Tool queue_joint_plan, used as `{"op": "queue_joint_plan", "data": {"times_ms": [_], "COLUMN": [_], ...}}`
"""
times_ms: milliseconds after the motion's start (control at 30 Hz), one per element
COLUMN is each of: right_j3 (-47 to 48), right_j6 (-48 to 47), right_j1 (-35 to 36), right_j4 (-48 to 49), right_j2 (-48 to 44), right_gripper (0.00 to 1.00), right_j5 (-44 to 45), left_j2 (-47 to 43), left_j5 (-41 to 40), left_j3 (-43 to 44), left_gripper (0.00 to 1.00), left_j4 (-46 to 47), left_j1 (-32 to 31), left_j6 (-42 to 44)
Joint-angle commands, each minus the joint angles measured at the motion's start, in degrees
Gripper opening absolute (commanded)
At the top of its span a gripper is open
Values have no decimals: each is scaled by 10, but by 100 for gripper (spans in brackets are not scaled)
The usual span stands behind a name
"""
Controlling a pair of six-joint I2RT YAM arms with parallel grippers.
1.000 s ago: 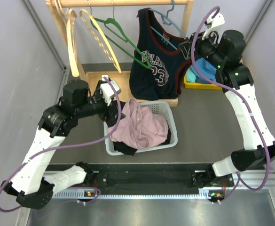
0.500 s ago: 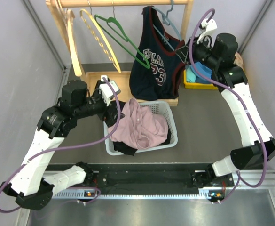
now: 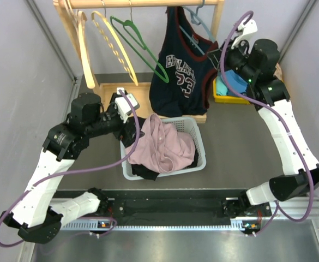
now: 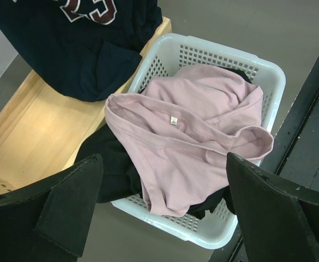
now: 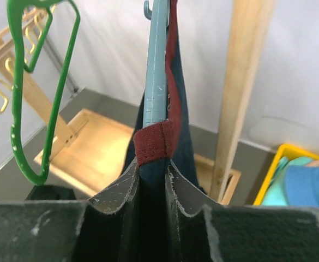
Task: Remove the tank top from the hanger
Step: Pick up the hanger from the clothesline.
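A navy tank top (image 3: pixel 181 76) with dark red trim and the number 23 hangs on a grey-blue hanger (image 3: pixel 198 27) from the wooden rail. My right gripper (image 3: pixel 220 54) is shut on the tank top's right shoulder strap; in the right wrist view the red-trimmed strap (image 5: pixel 154 143) sits pinched between my fingers (image 5: pixel 118 188) just under the hanger's arm (image 5: pixel 157 65). My left gripper (image 3: pixel 131 128) is open and empty above the white basket (image 3: pixel 198 143). The tank top's lower hem shows in the left wrist view (image 4: pixel 88 49).
The basket (image 4: pixel 257 76) holds a pink garment (image 4: pixel 197 136) over black clothes. A green hanger (image 3: pixel 140 43) and yellow hangers (image 3: pixel 113 43) hang on the rail. A wooden rack post (image 5: pixel 241 93) stands right of the strap. A yellow bin (image 3: pixel 227 93) with blue cloth sits behind.
My right gripper has barely moved, and the tank top hangs much as before. The left arm has not moved.
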Motion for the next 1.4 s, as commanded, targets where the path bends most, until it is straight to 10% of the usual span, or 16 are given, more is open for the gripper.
{"op": "queue_joint_plan", "data": {"times_ms": [0, 567, 733, 1367], "right_j3": [36, -86, -170, -67], "right_j6": [-15, 11, -11, -54], "right_j1": [8, 9, 33, 46], "right_j4": [115, 186, 357, 395], "right_j2": [-55, -104, -108, -119], "right_gripper": [0, 0, 0, 0], "right_j5": [49, 38, 86, 94], "left_j2": [-6, -6, -11, -13], "left_j5": [3, 8, 5, 3], "left_j3": [15, 15, 16, 18], "left_gripper": [99, 99, 99, 99], "left_j4": [29, 28, 30, 27], "left_j1": [3, 6, 9, 12], "left_j6": [10, 9, 11, 15]}}
